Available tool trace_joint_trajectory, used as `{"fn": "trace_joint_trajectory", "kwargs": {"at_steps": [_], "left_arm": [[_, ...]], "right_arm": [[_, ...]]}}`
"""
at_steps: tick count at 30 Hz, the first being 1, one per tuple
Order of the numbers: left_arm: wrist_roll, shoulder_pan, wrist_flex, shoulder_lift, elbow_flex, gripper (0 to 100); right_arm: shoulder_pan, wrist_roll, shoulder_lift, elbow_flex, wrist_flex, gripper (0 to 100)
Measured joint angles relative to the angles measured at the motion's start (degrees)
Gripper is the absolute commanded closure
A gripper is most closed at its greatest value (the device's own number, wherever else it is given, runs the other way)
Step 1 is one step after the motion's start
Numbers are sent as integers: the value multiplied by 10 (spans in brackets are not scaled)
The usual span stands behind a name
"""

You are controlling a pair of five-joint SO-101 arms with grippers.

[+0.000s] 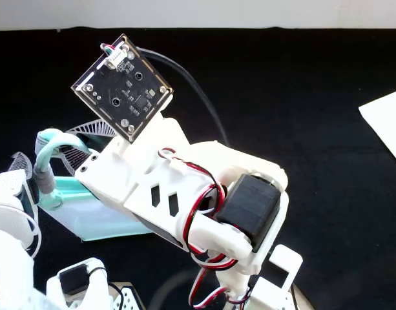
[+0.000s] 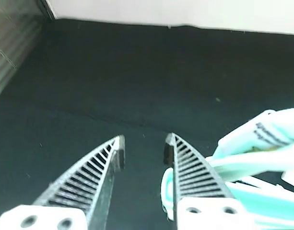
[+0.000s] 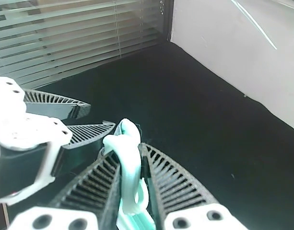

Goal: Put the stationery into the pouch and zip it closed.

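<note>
Right gripper: clamped on a mint-green loop, apparently the pouch's carry strap, which stands up between my fingers.

Left gripper: just beside the right one, jaws apart, nothing between them.

Pouch: mint green, on the black table, just beside my left gripper and partly under my right arm. Zip state: cannot tell, as the arm covers it in the high view.

Farther off: a white sheet at the table's right edge, well apart from the pouch.
</note>
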Motion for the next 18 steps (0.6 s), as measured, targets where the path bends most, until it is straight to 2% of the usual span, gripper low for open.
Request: {"fn": "trace_joint_trajectory", "kwargs": {"at_steps": [10, 18], "left_arm": [[0, 43, 0, 15, 56, 846], [0, 47, 0, 16, 68, 846]], "right_arm": [[0, 0, 0, 0, 0, 992], [0, 0, 0, 0, 0, 992]]}}
